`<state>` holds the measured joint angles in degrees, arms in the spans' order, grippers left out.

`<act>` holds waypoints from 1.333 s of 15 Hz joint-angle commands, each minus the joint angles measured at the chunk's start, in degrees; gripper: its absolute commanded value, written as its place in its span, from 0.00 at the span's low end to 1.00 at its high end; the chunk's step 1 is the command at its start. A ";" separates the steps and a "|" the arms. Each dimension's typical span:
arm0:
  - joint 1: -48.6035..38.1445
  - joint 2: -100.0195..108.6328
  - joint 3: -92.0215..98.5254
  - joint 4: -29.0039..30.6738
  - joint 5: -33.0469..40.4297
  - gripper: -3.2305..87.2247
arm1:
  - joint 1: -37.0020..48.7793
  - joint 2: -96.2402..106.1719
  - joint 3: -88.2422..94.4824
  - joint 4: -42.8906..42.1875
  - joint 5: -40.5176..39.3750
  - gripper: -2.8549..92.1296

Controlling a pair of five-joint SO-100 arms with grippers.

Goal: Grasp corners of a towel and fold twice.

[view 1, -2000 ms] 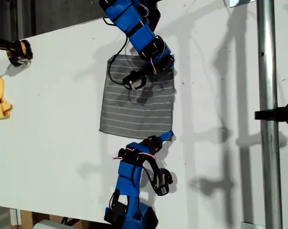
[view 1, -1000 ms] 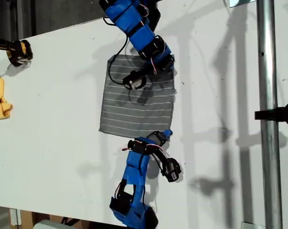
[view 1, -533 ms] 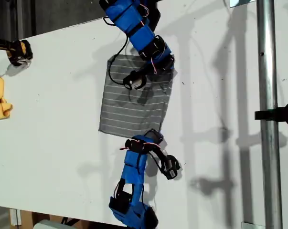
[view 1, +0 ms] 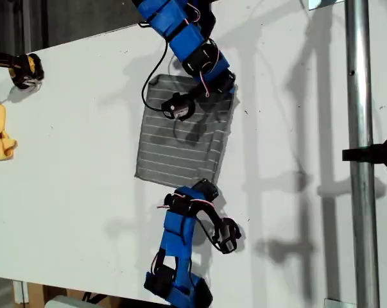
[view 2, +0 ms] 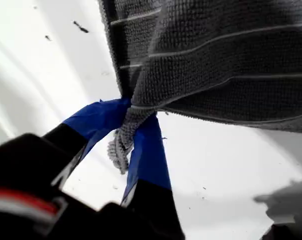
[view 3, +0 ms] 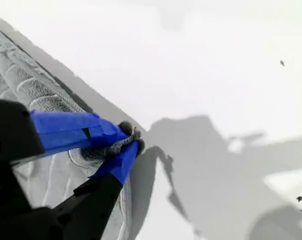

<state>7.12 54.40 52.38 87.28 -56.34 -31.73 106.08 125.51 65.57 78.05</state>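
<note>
First gripper: jaws clamped on a towel corner, with a nub of grey cloth squeezed out between the blue fingers. In the exterior view I read this as the lower arm, at the towel's near corner on that view's right.

Second gripper: also closed on a corner, pinched right at the cloth edge with bare table beyond. That's the upper arm, on the far corner of the same side.

Towel is mid-table between the two arms. It lies mostly flat, stripes running across.

Change over the last 2 s:
- The near corner was out flush with the side edge. It's now pulled inward, so that edge slants.
- The first wrist view agrees: cloth is bunched at the pinch.
- The far corner has barely moved. In the second wrist view the cloth looks low against the table.

My read: both grasps are done and fold one is just starting, first arm leading. Next, carry both corners across to the opposite edge in sync. The risk is skew if the second arm lags.
</note>
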 commanded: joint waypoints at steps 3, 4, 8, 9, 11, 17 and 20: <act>4.22 11.43 -2.02 -0.26 1.76 0.01 | -2.99 -3.16 -20.13 4.57 -6.15 0.03; 4.75 11.60 -1.93 -0.88 2.02 0.01 | -3.25 -5.98 -24.70 5.54 -7.73 0.03; -0.88 11.87 -1.76 -2.11 3.69 0.01 | 5.54 -6.24 -27.60 16.79 -7.56 0.03; -3.78 12.39 -1.67 -2.29 5.80 0.01 | 9.23 -5.27 -27.42 19.42 -8.70 0.03; -9.76 13.45 -1.76 -2.72 10.28 0.01 | 17.58 -2.20 -25.58 22.32 -11.87 0.03; -25.75 13.97 -1.76 -5.98 21.01 0.01 | 46.76 15.56 -17.05 22.76 -27.25 0.03; -31.38 14.24 -1.67 -10.37 24.87 0.01 | 60.38 23.38 -18.19 24.08 -34.98 0.03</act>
<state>-21.80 63.98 52.38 78.75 -32.78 23.73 125.51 109.07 89.21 46.05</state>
